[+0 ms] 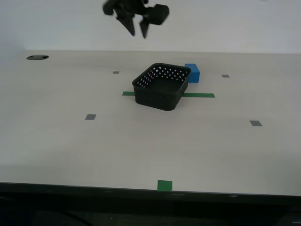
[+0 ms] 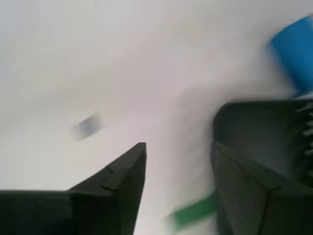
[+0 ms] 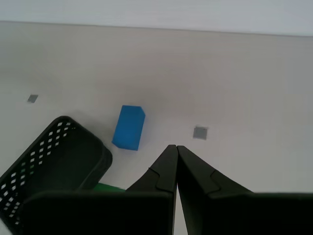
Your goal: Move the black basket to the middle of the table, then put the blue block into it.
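Observation:
The black basket (image 1: 157,96) stands near the middle of the table (image 1: 141,146), on the green tape strip (image 1: 200,95). The blue block (image 1: 193,73) lies on the table just behind the basket's far corner, towards the exterior view's right. My second gripper (image 1: 138,36) hangs open and empty high above the table, up and towards the exterior view's left of the basket. Its blurred wrist view shows the open gripper (image 2: 178,147), the basket (image 2: 259,122) and the block (image 2: 296,49). My first gripper (image 3: 175,147) is shut and empty above the table, apart from the basket (image 3: 58,156) and the block (image 3: 128,127). It is outside the exterior view.
Small grey square marks (image 1: 90,117) (image 1: 255,123) dot the tabletop. A green square (image 1: 164,185) sits at the near edge. A dark oval hole (image 1: 37,57) is at the far corner on the exterior view's left. A pale wall rises behind the table.

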{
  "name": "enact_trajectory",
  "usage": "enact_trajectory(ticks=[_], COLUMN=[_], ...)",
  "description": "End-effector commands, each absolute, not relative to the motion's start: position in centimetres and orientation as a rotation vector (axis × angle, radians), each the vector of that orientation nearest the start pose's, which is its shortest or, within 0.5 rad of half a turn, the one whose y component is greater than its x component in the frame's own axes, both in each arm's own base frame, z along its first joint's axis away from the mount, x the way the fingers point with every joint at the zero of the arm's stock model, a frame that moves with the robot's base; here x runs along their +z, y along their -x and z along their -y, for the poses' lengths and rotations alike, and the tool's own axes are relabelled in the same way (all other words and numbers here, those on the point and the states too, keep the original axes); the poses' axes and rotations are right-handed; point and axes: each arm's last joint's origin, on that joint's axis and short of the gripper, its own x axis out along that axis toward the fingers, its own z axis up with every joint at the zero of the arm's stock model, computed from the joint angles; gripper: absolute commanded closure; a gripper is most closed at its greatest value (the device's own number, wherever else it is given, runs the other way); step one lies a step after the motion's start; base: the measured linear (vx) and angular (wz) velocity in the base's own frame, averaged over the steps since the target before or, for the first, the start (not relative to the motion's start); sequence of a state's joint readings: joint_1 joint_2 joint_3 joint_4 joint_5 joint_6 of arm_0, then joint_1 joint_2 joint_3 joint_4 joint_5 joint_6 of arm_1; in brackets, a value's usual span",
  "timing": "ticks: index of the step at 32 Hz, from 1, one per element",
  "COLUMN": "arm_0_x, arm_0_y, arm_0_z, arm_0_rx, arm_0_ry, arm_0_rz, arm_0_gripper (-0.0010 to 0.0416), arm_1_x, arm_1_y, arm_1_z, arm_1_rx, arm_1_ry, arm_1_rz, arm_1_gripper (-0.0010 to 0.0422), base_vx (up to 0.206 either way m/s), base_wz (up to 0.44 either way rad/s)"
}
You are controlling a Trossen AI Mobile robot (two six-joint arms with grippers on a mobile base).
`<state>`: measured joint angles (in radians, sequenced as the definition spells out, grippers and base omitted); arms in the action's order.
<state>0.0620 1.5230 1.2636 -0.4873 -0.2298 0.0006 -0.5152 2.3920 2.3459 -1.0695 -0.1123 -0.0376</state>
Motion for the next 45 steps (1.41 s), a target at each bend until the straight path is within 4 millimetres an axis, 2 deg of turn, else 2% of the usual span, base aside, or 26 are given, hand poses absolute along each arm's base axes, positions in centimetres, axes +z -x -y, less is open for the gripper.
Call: enact_trajectory(ticks=[1, 2, 4, 5, 6, 8, 11, 13, 15, 16, 19, 23, 28, 31, 34, 39, 42, 45], arm_0_x=[28.0, 27.1, 26.0, 25.1, 25.0, 25.0, 24.8, 25.1, 24.8, 24.7, 23.2, 20.3, 16.6, 14.7, 13.5, 12.6, 11.3, 11.4], arm_0_y=[-33.9, -34.4, -35.2, -36.5, -36.8, -38.6, -40.7, -43.0, -44.3, -45.3, -46.6, -47.5, -48.3, -48.7, -49.0, -49.1, -49.1, -49.1], arm_0_z=[-3.9, -4.9, -6.3, -8.2, -8.7, -10.9, -12.0, -13.1, -13.5, -14.0, -14.8, -15.8, -16.2, -16.4, -16.8, -17.1, -17.0, -17.0], arm_0_rx=[0.343, 0.368, 0.402, 0.442, 0.451, 0.468, 0.447, 0.439, 0.431, 0.424, 0.41, 0.355, 0.312, 0.297, 0.294, 0.298, 0.293, 0.283], arm_0_ry=[-0.076, -0.066, -0.052, -0.033, -0.028, -0.001, -0.006, -0.024, -0.02, -0.021, -0.019, 0.026, 0.011, 0.012, 0.004, 0.004, 0.003, -0.003], arm_0_rz=[-0.806, -0.83, -0.848, -0.857, -0.858, -0.857, -0.878, -0.923, -0.951, -0.973, -1.027, -1.087, -1.142, -1.159, -1.166, -1.158, -1.17, -1.167], arm_0_gripper=[0.0405, 0.0404, 0.0403, 0.0403, 0.0402, 0.0384, 0.0345, 0.0294, 0.0263, 0.0229, 0.0173, 0.0138, 0.0165, 0.0159, 0.0127, 0.0117, 0.0103, 0.0104], arm_1_x=[27.2, 28.9, 30.3, 31.8, 32.1, 32.8, 32.8, 32.7, 32.7, 32.7, 32.7, 32.7, 32.7, 32.7, 32.7, 32.7, 32.7, 32.7], arm_1_y=[-43.9, -43.6, -43.5, -43.3, -43.2, -43.2, -43.2, -43.3, -43.4, -43.6, -44.0, -44.4, -44.5, -44.5, -44.5, -44.5, -44.5, -44.5], arm_1_z=[23.3, 22.4, 21.5, 20.3, 20.0, 18.4, 17.5, 16.6, 16.1, 15.6, 14.3, 13.0, 12.7, 12.7, 12.8, 12.8, 12.8, 12.8], arm_1_rx=[-0.333, -0.327, -0.321, -0.307, -0.303, -0.281, -0.269, -0.26, -0.252, -0.239, -0.203, -0.183, -0.198, -0.202, -0.224, -0.24, -0.241, -0.242], arm_1_ry=[-0.297, -0.295, -0.292, -0.284, -0.282, -0.284, -0.294, -0.307, -0.308, -0.315, -0.335, -0.332, -0.33, -0.337, -0.33, -0.321, -0.322, -0.323], arm_1_rz=[-0.997, -0.965, -0.936, -0.906, -0.903, -0.916, -0.943, -0.967, -0.967, -0.967, -0.968, -0.975, -0.972, -0.973, -0.973, -0.975, -0.975, -0.974], arm_1_gripper=[0.0297, 0.0335, 0.0381, 0.041, 0.0405, 0.041, 0.041, 0.0414, 0.0413, 0.0413, 0.0413, 0.0413, 0.0413, 0.0413, 0.0413, 0.0413, 0.0413, 0.0413], base_vx=[0.0, 0.0, 0.0, 0.0, 0.0, 0.0, 0.0, 0.0, 0.0, 0.0, 0.0, 0.0, 0.0, 0.0, 0.0, 0.0, 0.0, 0.0], base_wz=[0.0, 0.0, 0.0, 0.0, 0.0, -0.025, 0.0, 0.0, 0.0, 0.0, 0.0, 0.0, 0.0, 0.0, 0.0, 0.0, 0.0, 0.0])
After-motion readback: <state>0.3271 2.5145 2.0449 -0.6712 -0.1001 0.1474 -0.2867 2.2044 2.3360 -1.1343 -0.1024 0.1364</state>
